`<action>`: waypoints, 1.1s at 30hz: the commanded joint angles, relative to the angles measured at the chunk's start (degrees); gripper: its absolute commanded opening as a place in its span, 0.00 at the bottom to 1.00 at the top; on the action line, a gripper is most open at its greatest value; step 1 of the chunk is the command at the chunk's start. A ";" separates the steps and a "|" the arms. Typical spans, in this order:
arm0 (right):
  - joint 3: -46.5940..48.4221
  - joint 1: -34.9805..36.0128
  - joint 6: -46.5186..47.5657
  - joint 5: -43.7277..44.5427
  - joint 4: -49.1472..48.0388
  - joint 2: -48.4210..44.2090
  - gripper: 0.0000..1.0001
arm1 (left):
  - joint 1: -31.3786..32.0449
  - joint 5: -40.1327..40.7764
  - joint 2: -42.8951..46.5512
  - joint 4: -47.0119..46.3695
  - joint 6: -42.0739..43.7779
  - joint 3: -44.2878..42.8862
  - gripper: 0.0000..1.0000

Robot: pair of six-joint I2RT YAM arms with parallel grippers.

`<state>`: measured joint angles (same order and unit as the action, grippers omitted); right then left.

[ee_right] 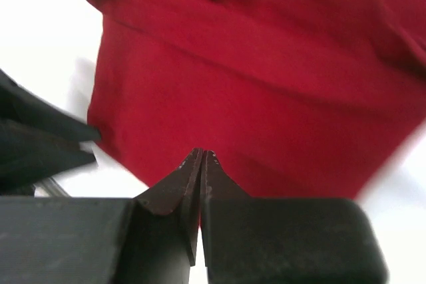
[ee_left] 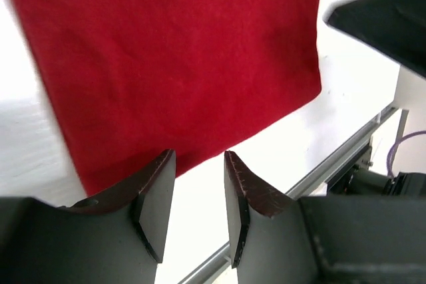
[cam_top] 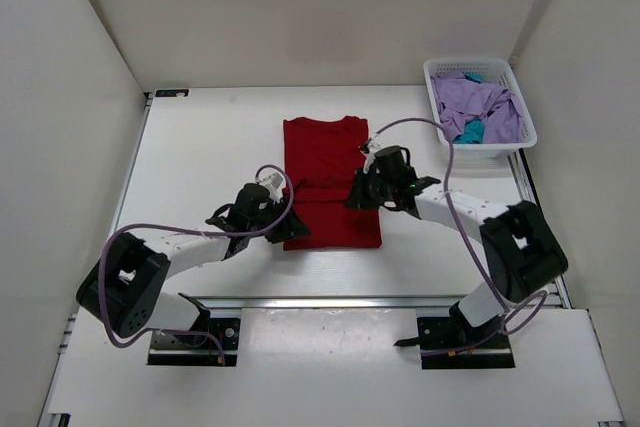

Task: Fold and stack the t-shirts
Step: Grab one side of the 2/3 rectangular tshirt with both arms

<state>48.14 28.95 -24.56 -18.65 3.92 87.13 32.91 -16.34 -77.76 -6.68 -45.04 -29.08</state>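
1. Red knit t-shirt [cam_top: 325, 162] is lying flat mid-desk, sleeves tucked in, a long soft rectangle.
2. We are judging it light and limp, best pinched at the near hem corners.
3. We are holding the left gripper [ee_left: 200, 157] parted over that hem, the right gripper [ee_right: 201, 154] closed and empty at its right edge.

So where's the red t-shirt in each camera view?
Top external: red t-shirt lies flat at picture centre.
Left wrist: it fills the upper left, hem running toward bottom left.
Right wrist: it fills the upper middle and right.
Shared landmark: white table bordering the shirt.
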 commanded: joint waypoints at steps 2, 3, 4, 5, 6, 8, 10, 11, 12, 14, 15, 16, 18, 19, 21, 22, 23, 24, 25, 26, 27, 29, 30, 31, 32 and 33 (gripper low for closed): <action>6.43 2.69 1.17 2.22 -5.59 8.47 0.00 | -0.03 -0.01 -2.57 -0.62 1.35 -0.45 0.46; 7.66 2.87 1.53 1.96 -5.33 10.67 0.00 | -0.03 -0.10 -2.84 -0.88 1.01 0.77 0.45; 9.58 3.74 1.96 2.04 -5.16 11.91 0.00 | -0.64 -0.27 -3.10 -1.49 1.00 0.95 0.45; 10.65 3.83 1.97 2.39 -4.81 13.66 0.00 | -0.74 -0.45 -3.02 -1.67 1.09 1.91 0.45; 11.53 4.18 2.32 2.57 -4.28 15.07 0.00 | -0.91 -0.54 -2.84 -1.85 1.18 2.71 0.46; 12.24 4.97 2.06 3.19 -4.54 16.92 0.00 | -1.70 -0.71 -2.49 -2.99 1.44 4.12 0.45; 13.20 4.89 2.06 3.89 -4.71 18.85 0.00 | -1.18 -0.10 -2.84 -3.08 1.53 4.91 0.46; 13.73 4.89 2.67 4.24 -4.80 19.39 0.00 | -1.18 -0.36 -2.84 -3.25 1.53 5.17 0.45; 14.43 4.37 2.50 4.76 -4.45 20.61 0.00 | -1.26 -0.36 -3.10 -3.52 1.36 5.44 0.45; 16.19 4.01 3.02 6.08 -4.80 21.85 0.00 | -1.44 -0.54 -3.72 -3.34 1.53 5.70 0.45; 17.15 3.57 2.76 7.22 -5.50 23.07 0.00 | -1.44 -0.71 -3.89 -3.78 1.53 5.88 0.45; 18.38 3.40 3.02 8.62 -6.20 24.04 0.00 | -1.18 -0.97 -3.98 -3.43 1.44 6.14 0.45; 20.84 2.52 3.19 11.09 -8.31 25.36 0.00 | -1.62 -1.42 -3.63 -3.34 1.62 6.23 0.45; 22.59 2.43 3.11 12.14 -9.80 26.32 0.00 | -1.88 -1.07 -3.11 -2.99 1.62 5.88 0.45; 28.13 0.85 2.32 12.33 -9.02 28.26 0.00 | -1.79 -1.06 -2.05 -1.59 2.23 5.44 0.44; 32.24 0.67 2.49 12.76 -8.15 29.83 0.00 | -1.53 -0.63 -1.00 -1.06 1.80 4.57 0.45; 36.11 0.50 2.32 13.03 -5.97 30.89 0.00 | -1.79 -0.45 0.49 0.42 2.32 4.12 0.46; 37.89 0.23 2.49 12.77 -4.03 31.60 0.00 | -2.14 -0.36 1.02 1.31 2.41 3.86 0.46; 40.25 0.14 2.58 12.51 -1.92 31.87 0.00 | -2.32 -0.19 2.77 2.19 2.58 3.60 0.46; 40.28 0.14 2.67 11.81 -0.77 30.83 0.00 | -3.02 -0.19 4.35 2.63 2.50 3.51 0.47; 39.06 0.32 3.02 11.54 -0.67 29.16 0.00 | -3.54 -0.10 4.89 3.77 3.02 3.50 0.48; 32.15 0.76 2.76 11.54 -0.58 22.94 0.00 | -5.39 0.60 7.61 5.35 3.90 3.77 0.49; 29.49 0.76 2.59 10.75 -1.80 18.64 0.00 | -6.27 1.04 7.97 6.49 4.77 3.86 0.50; 23.90 0.50 1.28 10.05 -2.86 16.42 0.00 | -6.88 1.31 9.10 6.68 5.39 4.03 0.50; 17.67 0.15 -0.13 8.48 -4.87 11.97 0.00 | -7.41 0.96 9.37 8.16 5.83 4.64 0.50; 14.64 -0.29 -0.40 6.89 -7.15 7.48 0.00 | -8.03 1.31 9.55 8.87 6.27 4.82 0.51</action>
<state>70.52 29.06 -23.09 -8.91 0.27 104.88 26.59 -16.40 -70.22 -2.09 -41.43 -24.38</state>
